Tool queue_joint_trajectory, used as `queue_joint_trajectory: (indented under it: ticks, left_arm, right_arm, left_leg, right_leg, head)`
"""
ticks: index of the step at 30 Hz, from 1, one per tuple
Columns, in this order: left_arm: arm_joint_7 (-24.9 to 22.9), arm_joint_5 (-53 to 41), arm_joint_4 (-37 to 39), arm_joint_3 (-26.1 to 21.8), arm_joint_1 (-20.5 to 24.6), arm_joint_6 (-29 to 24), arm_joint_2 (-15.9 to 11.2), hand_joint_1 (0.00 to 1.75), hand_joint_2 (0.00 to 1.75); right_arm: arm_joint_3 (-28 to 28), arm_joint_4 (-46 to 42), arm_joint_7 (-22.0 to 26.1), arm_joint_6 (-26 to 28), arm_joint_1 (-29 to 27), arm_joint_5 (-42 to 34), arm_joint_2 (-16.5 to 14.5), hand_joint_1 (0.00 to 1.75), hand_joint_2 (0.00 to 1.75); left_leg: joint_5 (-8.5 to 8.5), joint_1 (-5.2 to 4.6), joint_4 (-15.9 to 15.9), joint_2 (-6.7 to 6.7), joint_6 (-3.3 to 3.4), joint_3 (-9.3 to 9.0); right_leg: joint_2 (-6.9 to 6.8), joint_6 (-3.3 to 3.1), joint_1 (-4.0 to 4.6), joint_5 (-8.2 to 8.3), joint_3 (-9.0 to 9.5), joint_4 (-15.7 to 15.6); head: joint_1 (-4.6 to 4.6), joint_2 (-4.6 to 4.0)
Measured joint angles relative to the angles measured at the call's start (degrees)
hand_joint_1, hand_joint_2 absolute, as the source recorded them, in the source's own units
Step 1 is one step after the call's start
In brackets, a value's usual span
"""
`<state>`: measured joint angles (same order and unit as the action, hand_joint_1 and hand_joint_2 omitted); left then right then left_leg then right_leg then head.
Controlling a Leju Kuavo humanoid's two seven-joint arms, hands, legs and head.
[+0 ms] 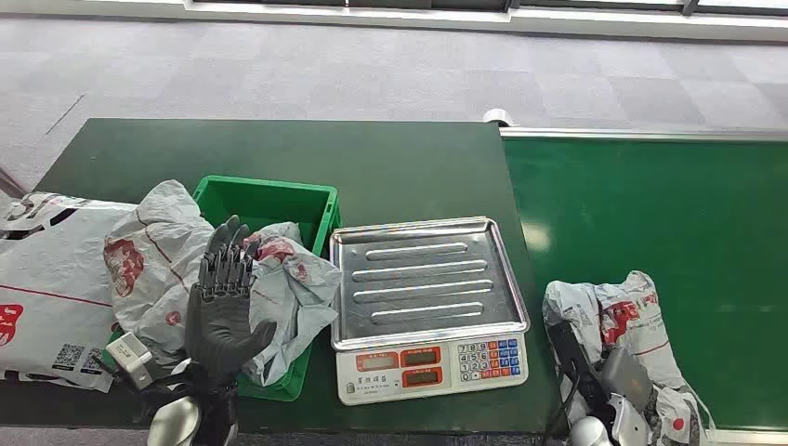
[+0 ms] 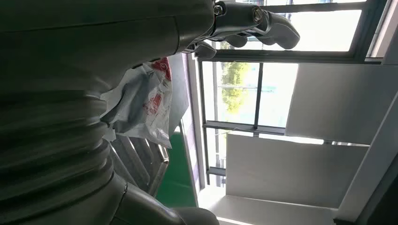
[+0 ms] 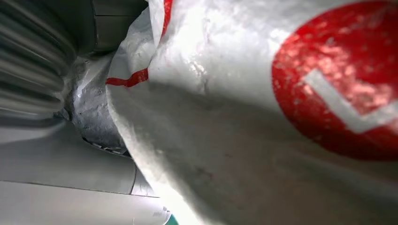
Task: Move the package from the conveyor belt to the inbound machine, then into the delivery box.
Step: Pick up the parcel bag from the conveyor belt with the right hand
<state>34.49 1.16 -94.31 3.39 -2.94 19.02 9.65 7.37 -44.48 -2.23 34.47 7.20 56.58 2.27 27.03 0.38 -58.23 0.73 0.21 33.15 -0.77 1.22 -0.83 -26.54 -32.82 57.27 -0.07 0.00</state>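
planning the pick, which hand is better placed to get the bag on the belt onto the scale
Right. The right hand is already down at the bag on the green belt, just right of the scale. The left hand is raised, fingers apart and holding nothing, over the green bin across the scale.

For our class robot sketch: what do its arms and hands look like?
The left hand is dark grey with black, segmented fingers on a shiny silver arm carrying a small white box. The right hand looks dark, with a black cable and a silver wrist. Both palms are grey and ribbed.
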Motion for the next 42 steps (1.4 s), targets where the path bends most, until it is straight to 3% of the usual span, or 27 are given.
queue_joint_trajectory:
  ticks: [17,19,22,25,29,35,42]
  left_arm:
    - [0.2,0.0,0.0,0.0,0.0,-0.2,-0.5,0.0,1.75]
    - [0.8,0.2,-0.1,0.0,-0.2,-0.7,-0.5,0.0,1.75]
    - [2.1,0.7,-1.0,0.0,-1.2,-1.3,-0.7,0.0,1.75]
    - [3.2,0.9,-1.3,0.0,-1.5,-0.4,-0.9,0.0,1.75]
    - [4.3,0.9,-0.9,0.0,-1.8,1.8,-1.1,0.0,1.75]
    - [5.4,1.3,-0.3,0.0,-2.0,2.7,-1.6,0.0,1.75]
    - [5.5,1.4,-0.5,0.0,-2.6,2.8,-1.8,0.0,1.75]
  right_arm:
    - [-0.1,0.0,1.0,0.0,0.0,-1.0,0.0,1.75,1.75]
    - [0.2,0.0,6.8,0.0,0.1,-7.3,-0.1,1.75,1.75]
    - [1.8,-1.5,24.1,-1.2,0.4,-29.5,-0.6,1.75,1.75]
    - [4.6,-8.4,35.7,-3.2,0.0,-52.9,-2.1,1.75,1.75]
    - [9.2,-26.2,40.6,-3.2,-3.9,-69.5,-4.8,1.75,1.75]
    - [17.9,-53.3,42.4,-2.0,-6.3,-73.5,-10.6,1.75,1.75]
    - [23.2,-66.4,42.3,5.9,-5.1,-72.1,-14.4,1.75,1.75]
  left_leg:
    - [0.0,0.0,0.0,0.01,0.0,0.03]
    - [0.0,-0.01,0.0,0.01,0.0,0.12]
    - [0.0,-0.06,0.0,-0.01,-0.01,0.56]
    - [-0.09,-0.1,0.0,0.06,0.0,0.48]
    - [-0.26,-0.1,0.0,0.7,-0.05,0.64]
    - [-0.22,-0.08,0.0,0.72,-0.13,0.71]
    - [-0.21,-0.07,0.0,0.71,-0.12,0.66]
  right_leg:
    - [0.0,0.01,-0.01,0.0,0.06,0.0]
    - [-0.01,0.02,-0.01,0.03,0.08,0.0]
    - [0.01,0.03,-0.05,0.09,-0.08,0.1]
    - [-0.06,0.03,-0.1,0.16,-0.38,0.1]
    - [-0.61,-0.01,-0.09,0.17,-0.46,0.2]
    - [-0.68,-0.09,-0.06,0.02,-0.55,0.2]
    - [-0.69,-0.11,-0.05,0.0,-0.46,0.2]
  head:
    - [0.0,-0.01]
    - [0.01,0.0]
    - [0.01,0.0]
    - [-0.01,0.0]
    - [0.02,0.0]
    - [0.02,0.0]
    - [0.01,0.0]
